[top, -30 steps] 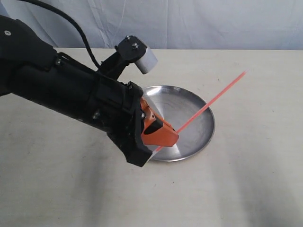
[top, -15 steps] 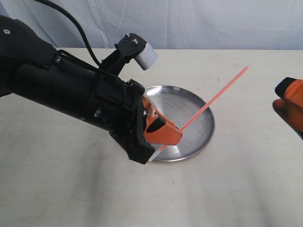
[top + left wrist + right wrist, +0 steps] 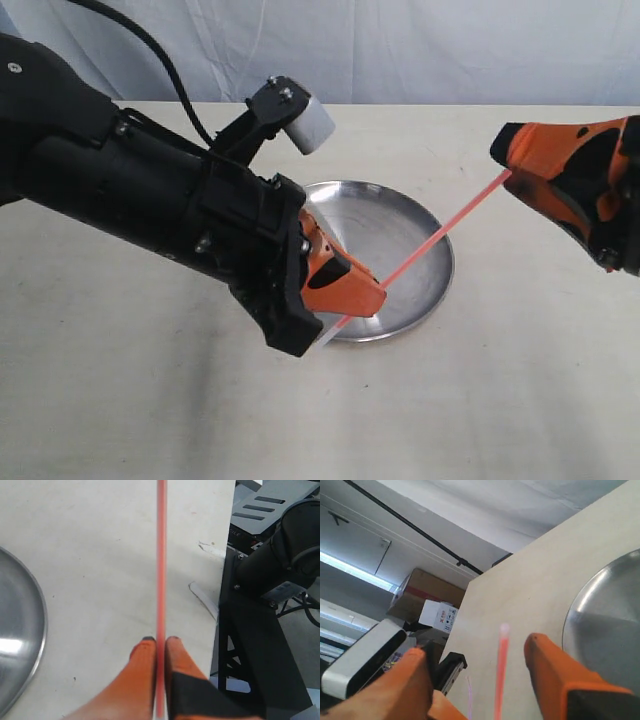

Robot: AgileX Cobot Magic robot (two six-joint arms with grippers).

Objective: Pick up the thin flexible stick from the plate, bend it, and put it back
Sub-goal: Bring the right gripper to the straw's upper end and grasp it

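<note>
The thin red-orange stick slants up and to the right above the steel plate. My left gripper is shut on its lower end over the plate's near left rim; the left wrist view shows the stick pinched between both orange fingers. My right gripper is open at the stick's upper end. In the right wrist view the stick's free end lies between the spread fingers without touching them. The plate shows beyond.
The pale table spreads around the plate. A white backdrop hangs behind its far edge. In the left wrist view the table edge and the black base of the other arm lie to the right of the stick.
My right gripper came in from the right edge and now brackets the stick's upper end. The left gripper and stick have barely shifted.
</note>
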